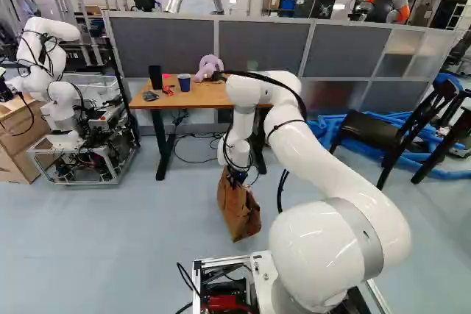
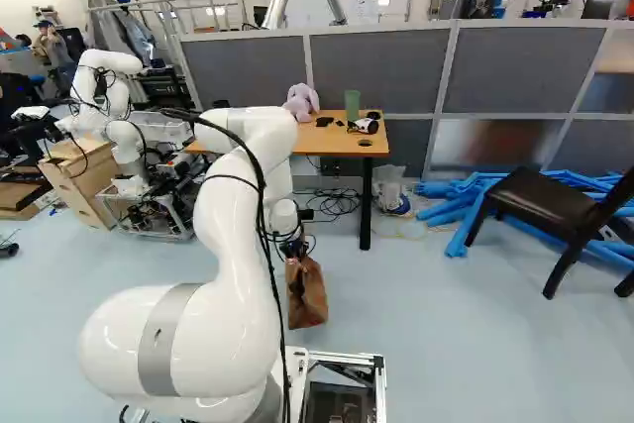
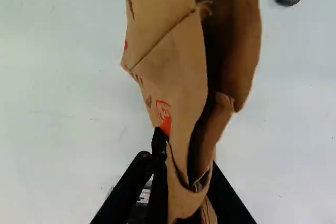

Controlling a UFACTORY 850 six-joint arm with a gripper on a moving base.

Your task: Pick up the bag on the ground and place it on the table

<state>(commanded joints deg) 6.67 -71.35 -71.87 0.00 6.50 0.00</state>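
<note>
Bag [image 1: 239,211]: brown paper, hanging from the gripper [image 1: 237,176] on the near side of the table, not on it; tilted in the left base view, nearly upright in the right base view; whether its bottom touches the floor [image 1: 110,240], I cannot tell
Gripper: clamped on the bag, brown paper pinched between its 2 fingers [image 3: 157,171]
Paper: creased, with a dark fold running towards the fingertips and a red mark [image 3: 163,110] near them
Arm [image 1: 320,148]: reaching ahead and bending down to the bag
Table [image 1: 199,99]: wooden top, dark legs, beyond the bag
Tabletop: 1 purple plush toy [image 1: 209,66], 1 blue cup [image 1: 184,83], 1 black cup [image 1: 155,77] and 1 green cup [image 2: 352,104], with small dark items near them
Chair [image 2: 540,200]: black, at the right of the right base view, beside blue tubes [image 2: 451,207] on the floor
Partition [image 1: 257,42]: grey panels behind the table
Another robot [image 1: 48,49]: white, at the left of the left base view, above a metal-framed cart [image 1: 88,174]
</note>
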